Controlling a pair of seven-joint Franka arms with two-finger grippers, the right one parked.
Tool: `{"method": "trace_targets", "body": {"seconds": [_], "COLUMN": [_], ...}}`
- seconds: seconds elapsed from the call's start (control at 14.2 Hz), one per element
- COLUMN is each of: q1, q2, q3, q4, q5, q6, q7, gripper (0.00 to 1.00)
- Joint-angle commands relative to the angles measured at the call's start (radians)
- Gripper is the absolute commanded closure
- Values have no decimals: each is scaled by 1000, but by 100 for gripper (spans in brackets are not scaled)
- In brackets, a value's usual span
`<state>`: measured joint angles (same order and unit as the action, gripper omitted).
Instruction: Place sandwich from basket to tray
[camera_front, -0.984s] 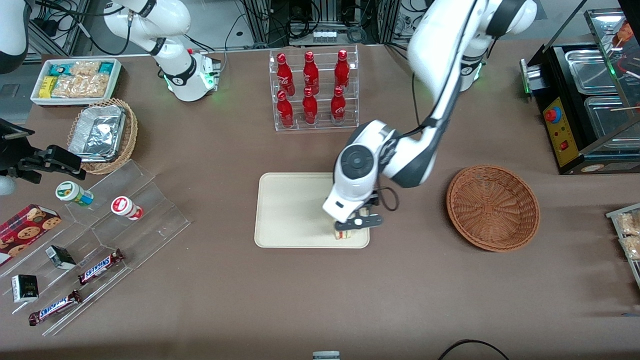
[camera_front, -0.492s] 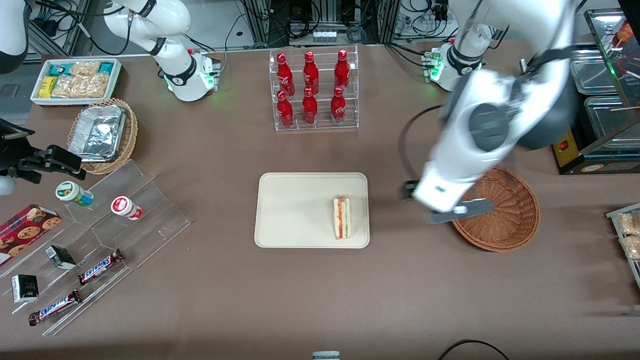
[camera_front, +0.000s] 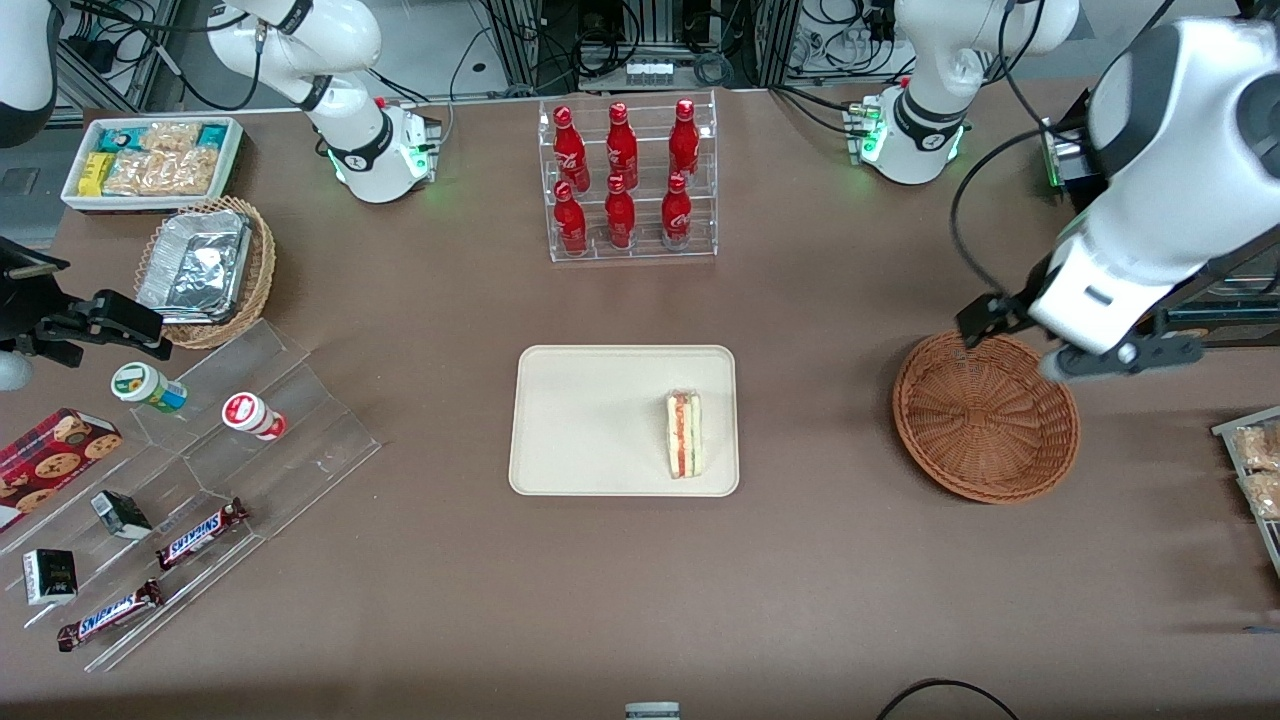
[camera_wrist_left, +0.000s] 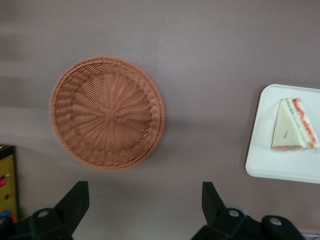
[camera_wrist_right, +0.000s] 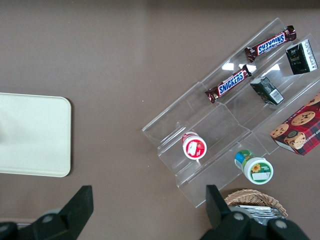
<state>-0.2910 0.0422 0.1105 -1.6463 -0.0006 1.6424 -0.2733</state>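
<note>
Fingers of the left gripper stand spread wide with nothing between them, one dark fingertip visible apart from its partner in the wrist view. It hangs above the table over the rim of the basket, at the edge farther from the front camera, toward the working arm's end of the table. No item lies in the woven bowl. Well apart from it, the sandwich lies on the tray, on the part of the tray closest to the basket, its red and green filling edge showing. Farther from the camera than the tray stands a clear rack of red bottles.
</note>
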Motion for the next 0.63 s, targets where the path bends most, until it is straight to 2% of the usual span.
{"method": "trace_targets", "body": {"seconds": [0.0, 0.14, 0.35, 0.56], "q1": [73, 119, 148, 214], "q2": [-74, -74, -70, -53], "q3": [-34, -38, -46, -130], "q4": [-20, 26, 69, 99], "q5": [16, 16, 19, 22], "q6": [-58, -105, -147, -173], "q7": [98, 181, 201, 201], "gripper": [0, 0, 0, 0]}}
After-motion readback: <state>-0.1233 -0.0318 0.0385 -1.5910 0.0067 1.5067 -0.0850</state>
